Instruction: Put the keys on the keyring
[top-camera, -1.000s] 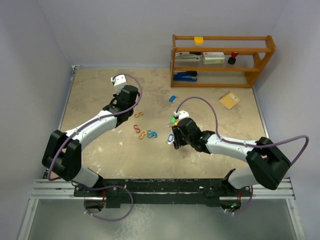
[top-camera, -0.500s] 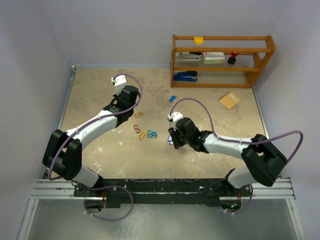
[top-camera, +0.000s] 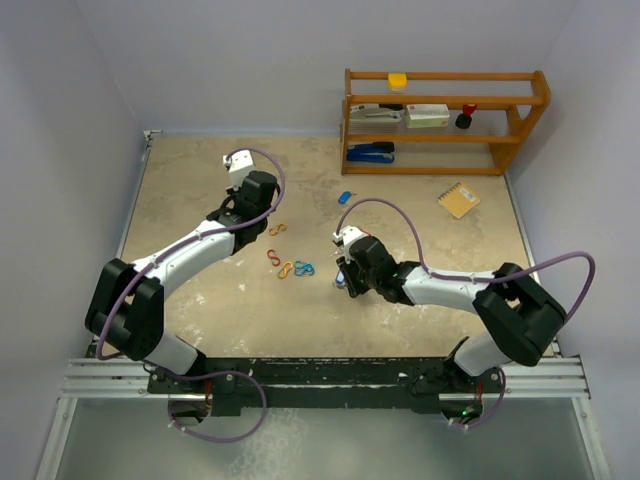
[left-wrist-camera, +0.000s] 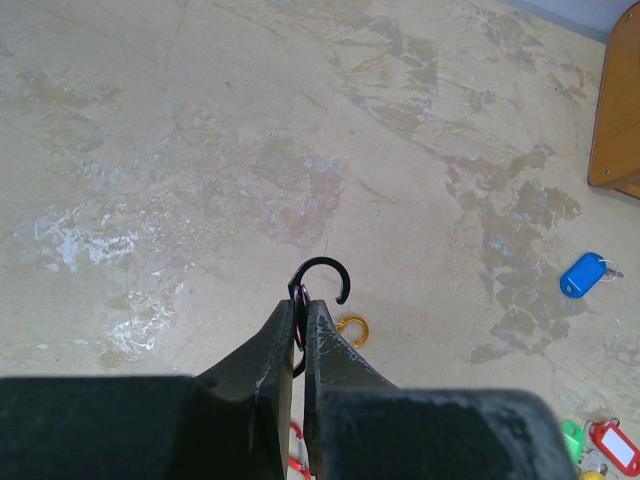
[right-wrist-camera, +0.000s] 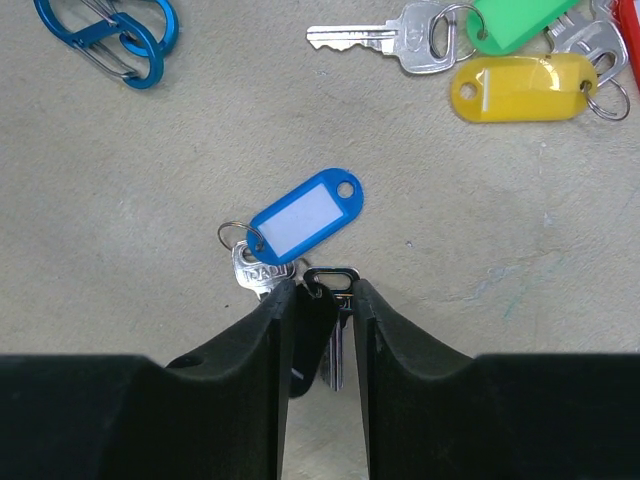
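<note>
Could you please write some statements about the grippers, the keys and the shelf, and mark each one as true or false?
1. The left gripper is shut on a black hook. True.
2. The blue tag lies on top of the yellow tag. False: they lie apart on the table.
3. A dark key lies between the fingers of the right gripper. True.
4. The notebook stands on the shelf. False: it lies on the table, in front of the shelf.
</note>
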